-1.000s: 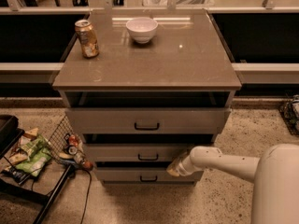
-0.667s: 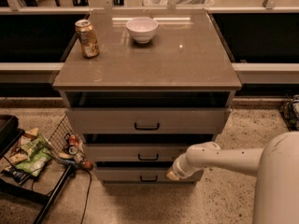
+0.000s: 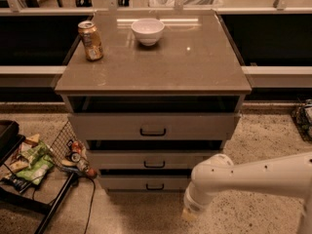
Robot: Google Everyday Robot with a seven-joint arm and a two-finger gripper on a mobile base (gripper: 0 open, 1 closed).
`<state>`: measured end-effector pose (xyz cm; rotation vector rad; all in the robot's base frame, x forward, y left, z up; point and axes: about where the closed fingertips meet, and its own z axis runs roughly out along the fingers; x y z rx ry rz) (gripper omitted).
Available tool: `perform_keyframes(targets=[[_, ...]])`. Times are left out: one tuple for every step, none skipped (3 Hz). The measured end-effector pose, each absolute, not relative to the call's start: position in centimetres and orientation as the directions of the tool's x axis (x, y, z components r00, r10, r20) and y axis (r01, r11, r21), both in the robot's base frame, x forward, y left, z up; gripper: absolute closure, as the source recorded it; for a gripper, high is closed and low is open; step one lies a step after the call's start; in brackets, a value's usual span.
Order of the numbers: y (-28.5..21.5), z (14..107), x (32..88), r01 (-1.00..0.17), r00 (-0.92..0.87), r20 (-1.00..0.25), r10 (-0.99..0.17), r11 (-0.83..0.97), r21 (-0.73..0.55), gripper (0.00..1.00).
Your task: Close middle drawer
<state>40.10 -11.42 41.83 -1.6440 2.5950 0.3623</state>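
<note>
The big cabinet (image 3: 185, 67) stands in the middle, and its flat top holds a few things. The white arm (image 3: 263, 177) comes in from the right, low down near the floor (image 3: 273, 130). The top drawer (image 3: 107, 126) sticks out the most. Under it is the middle drawer (image 3: 122, 160), the one to close. It sits between the top drawer and the bottom drawer (image 3: 126, 182), and a dark gap above its front makes it look like it is out a little. A second ago the end of the arm was beside the right end of the drawer fronts. Now it has come up and away, and the middle drawer looks like it is in the same spot as before. So I think the push has not worked yet, or has not begun, and the arm has to go back to the drawer front. A bowl (image 3: 147, 31) and a can (image 3: 91, 41) stand well apart on top. The gripper (image 3: 189, 212) hangs over the floor, higher than the bottom drawer and not touching any drawer. I cannot tell if it is clenched or let go. The small black handle (image 3: 154, 164) sits in the middle of the drawer front, with nothing on it.
</note>
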Motion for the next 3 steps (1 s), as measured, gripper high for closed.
perform_keyframes(targets=[[-14.5,45.7,34.0,-0.864,-0.494,-0.084,-0.866,0.477,0.160,1.00],[-20.0,50.4,32.4,-0.756,-0.655,-0.103,-0.749,0.652,0.064,1.00],[-25.4,55.1,33.2,-0.610,-0.776,-0.154,-0.612,0.790,-0.064,1.00]])
